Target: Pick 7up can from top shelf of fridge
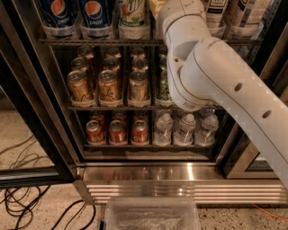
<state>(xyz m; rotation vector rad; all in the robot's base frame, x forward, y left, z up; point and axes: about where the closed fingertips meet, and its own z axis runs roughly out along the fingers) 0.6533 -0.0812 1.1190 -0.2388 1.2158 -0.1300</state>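
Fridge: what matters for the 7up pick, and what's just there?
Job: 7up can; top shelf; fridge; arm; gripper out of view, past the arm's upper end, right of the can.
Just there: Pepsi cans; gold cans; red cans; water bottles; cables; bin.

Pale white with green letters and a red dot on the 7up can (pixel 133 15), top middle. Deep blue with red-and-white circles on the Pepsi cans (pixel 57 13), upper left. Thin dark wire for the top shelf (pixel 90 41). Gold on the middle-row cans (pixel 108 85), red on the low cans (pixel 118 131), green and white on one can (pixel 164 87) beside the gold. Clear water bottles (pixel 185 130) with white caps. Dark frame on the fridge (pixel 40 103), shiny silver stripes along its base. Plain white arm (pixel 216 76) with small dark dots, right side. Out of sight past the top edge, the gripper. Speckled tan floor (pixel 27 134), black cables (pixel 22 202), lower left.
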